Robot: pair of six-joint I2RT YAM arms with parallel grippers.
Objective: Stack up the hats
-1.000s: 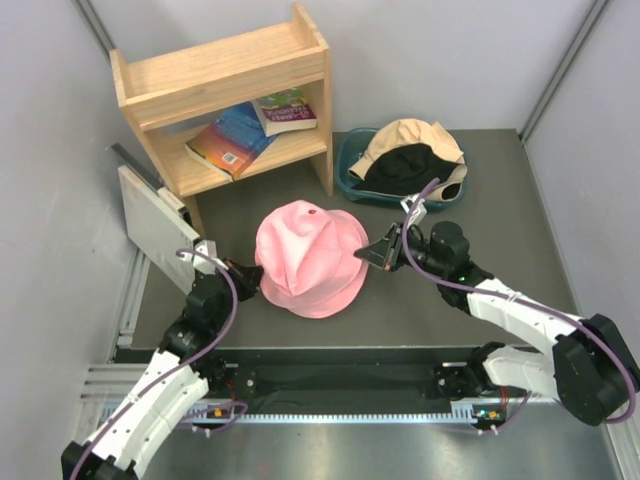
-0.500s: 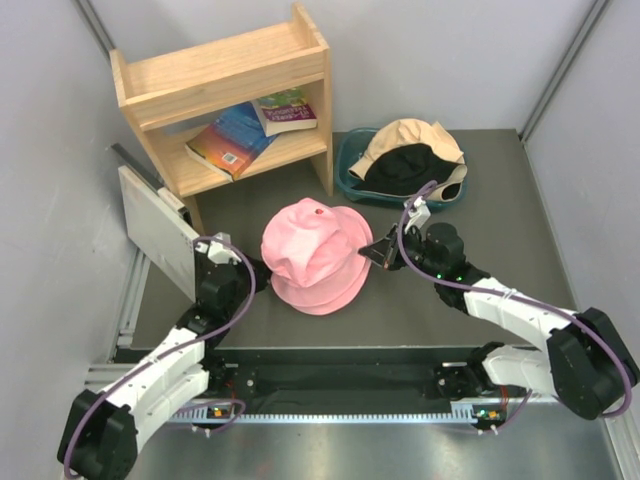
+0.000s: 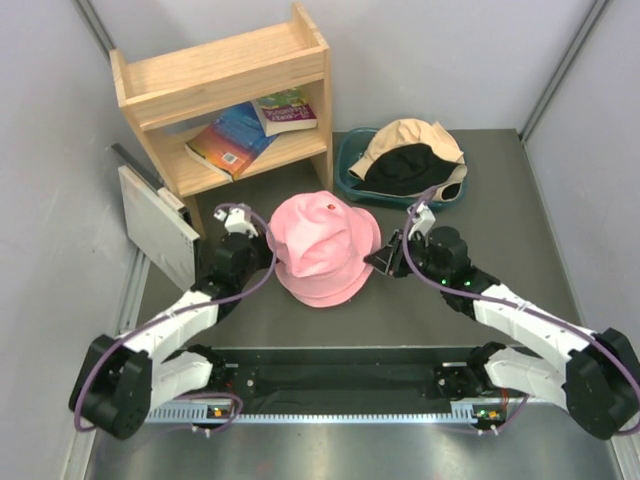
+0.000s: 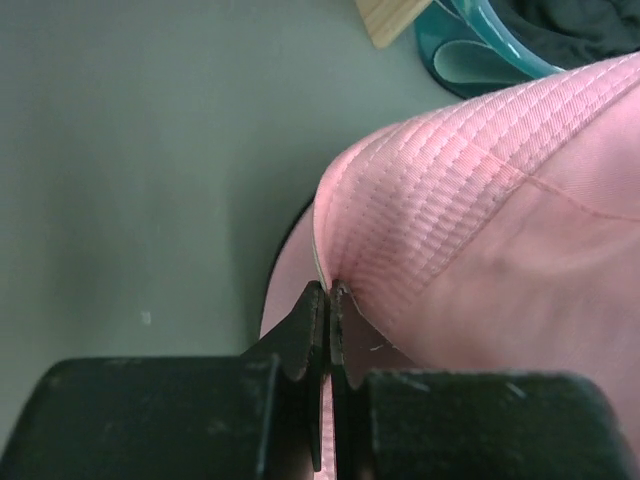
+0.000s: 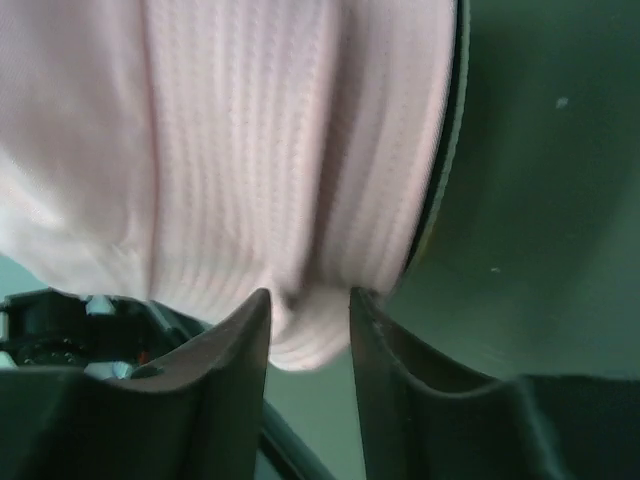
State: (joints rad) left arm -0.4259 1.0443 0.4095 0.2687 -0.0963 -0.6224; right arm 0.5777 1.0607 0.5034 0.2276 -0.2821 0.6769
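Observation:
A pink hat (image 3: 320,245) is in the middle of the table, bunched up between my two grippers. My left gripper (image 3: 262,252) is shut on its left brim; the left wrist view shows the jaws (image 4: 329,290) pinching the stitched brim edge (image 4: 480,220). My right gripper (image 3: 380,255) is at the right brim, and the right wrist view shows a fold of pink fabric (image 5: 250,150) loose between its opening fingers (image 5: 310,300). A dark curved edge shows under the pink hat. A tan hat (image 3: 410,138) and a black hat (image 3: 405,165) lie in the teal tub (image 3: 350,170).
A wooden shelf (image 3: 225,90) with books (image 3: 235,135) stands at the back left. A grey board (image 3: 155,225) leans at the left wall. The tub's corner also shows in the left wrist view (image 4: 470,60).
The pink hat has moved away from the arm bases. My left gripper travelled forward and right with the brim; my right gripper shifted only slightly.

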